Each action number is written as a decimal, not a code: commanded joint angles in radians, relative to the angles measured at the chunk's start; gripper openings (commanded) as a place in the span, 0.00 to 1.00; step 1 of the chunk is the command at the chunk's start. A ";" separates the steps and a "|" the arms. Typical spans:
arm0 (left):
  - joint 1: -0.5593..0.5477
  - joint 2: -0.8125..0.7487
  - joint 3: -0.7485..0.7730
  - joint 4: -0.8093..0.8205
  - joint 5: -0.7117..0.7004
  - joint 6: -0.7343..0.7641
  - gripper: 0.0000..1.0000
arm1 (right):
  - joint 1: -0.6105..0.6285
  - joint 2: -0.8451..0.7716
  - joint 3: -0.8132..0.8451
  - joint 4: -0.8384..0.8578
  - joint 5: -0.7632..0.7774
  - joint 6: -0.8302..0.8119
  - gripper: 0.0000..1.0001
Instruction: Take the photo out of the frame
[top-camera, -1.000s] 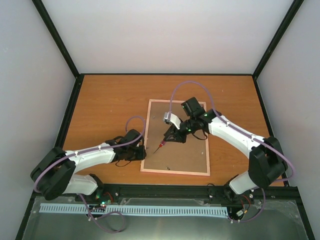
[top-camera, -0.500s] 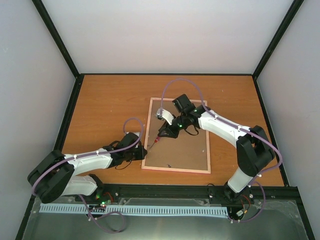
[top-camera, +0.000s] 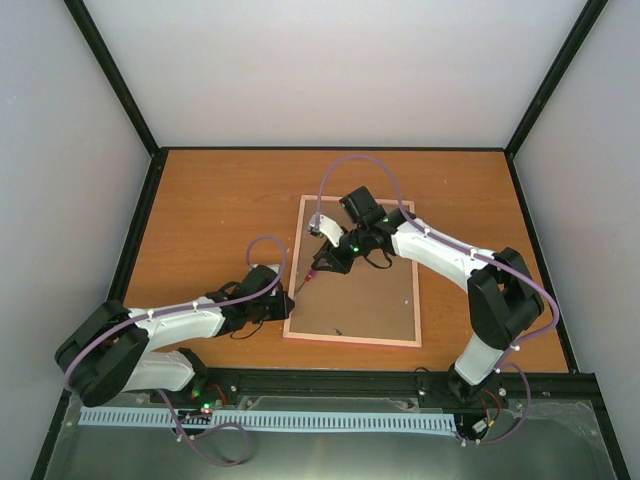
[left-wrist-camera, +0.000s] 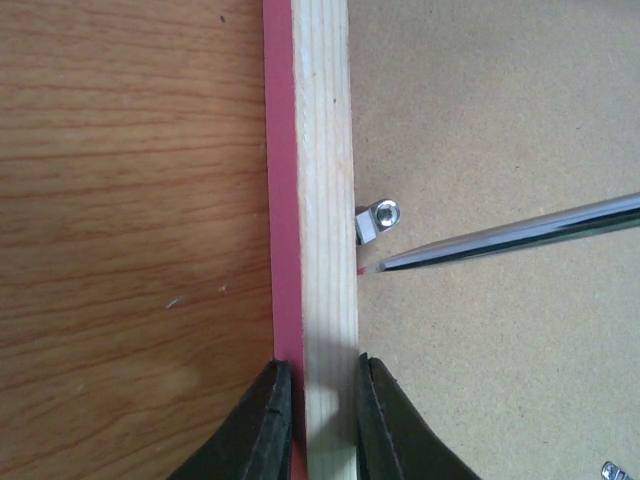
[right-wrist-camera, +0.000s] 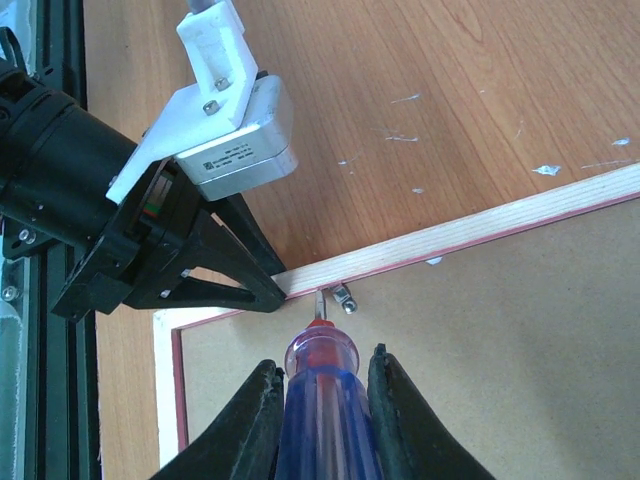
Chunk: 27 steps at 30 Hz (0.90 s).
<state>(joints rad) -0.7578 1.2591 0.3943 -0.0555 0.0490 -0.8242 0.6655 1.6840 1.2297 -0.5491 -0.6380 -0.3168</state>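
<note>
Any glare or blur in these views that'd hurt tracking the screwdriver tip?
Left wrist: sharp on the frame rail and metal tab; bright glint along the screwdriver shaft. Right wrist: handle close to the lens and soft, tip small but visible. Top external: even light, soft shadows, tip tiny.

Arms (top-camera: 180, 322): white shells, black joints.
Cables (top-camera: 360, 158): lilac, looped.
Fingers (left-wrist-camera: 262, 430): black, curved.
Wrist cam (right-wrist-camera: 235, 140): silver box, white bracket, 2 screws, label.
LEDs (top-camera: 354, 248): green.
</note>
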 joint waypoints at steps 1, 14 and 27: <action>-0.003 0.026 -0.026 -0.025 -0.035 -0.019 0.01 | 0.014 0.020 0.017 0.011 0.109 0.015 0.03; -0.002 0.036 -0.023 -0.027 -0.035 -0.020 0.01 | 0.016 0.014 0.026 0.001 0.252 0.046 0.03; -0.003 0.035 -0.025 -0.027 -0.034 -0.020 0.01 | 0.016 0.017 0.057 -0.015 0.460 0.108 0.03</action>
<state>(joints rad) -0.7578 1.2697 0.3943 -0.0341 0.0257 -0.8246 0.6907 1.6840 1.2724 -0.5438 -0.4381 -0.2169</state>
